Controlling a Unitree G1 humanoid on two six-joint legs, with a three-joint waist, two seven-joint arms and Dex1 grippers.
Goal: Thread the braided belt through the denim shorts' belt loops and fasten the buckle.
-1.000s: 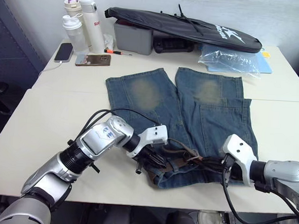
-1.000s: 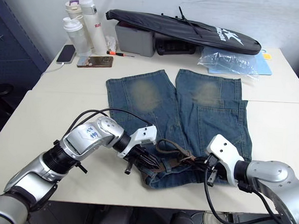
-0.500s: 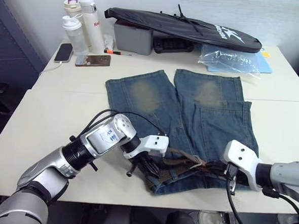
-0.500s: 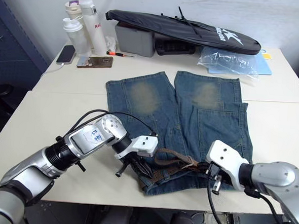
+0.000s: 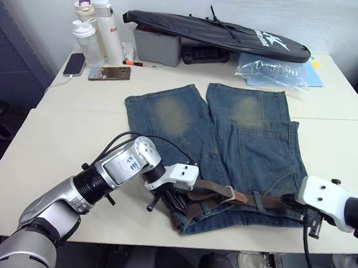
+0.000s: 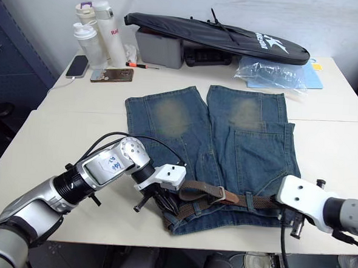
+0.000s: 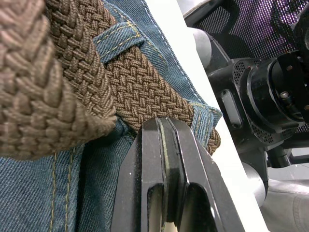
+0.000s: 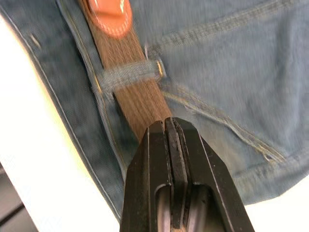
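Observation:
The denim shorts (image 5: 251, 138) lie flat on the table, waistband toward the front edge. The braided belt (image 5: 269, 202) runs straight along the waistband under a belt loop (image 8: 128, 75), with a tan leather end piece (image 8: 108, 14) lying on it. I cannot make out the buckle. My left gripper (image 5: 170, 199) is at the waistband's left end, shut at the belt's lower edge (image 7: 145, 96) beside another belt loop (image 7: 118, 38). At the waistband's right end, my right gripper (image 5: 296, 202) is shut on the brown strap (image 8: 145, 106).
Bottles (image 5: 97, 26), a phone (image 5: 76, 63), a grey box (image 5: 157, 44), a long black bag (image 5: 221, 33) and a plastic bag (image 5: 271, 70) line the back of the table. The waistband lies close to the table's front edge (image 5: 130, 237).
My right gripper has moved right, drawing the bunched belt out straight along the waistband. The waistband now lies flatter. The left gripper has stayed at the left end, shifting slightly.

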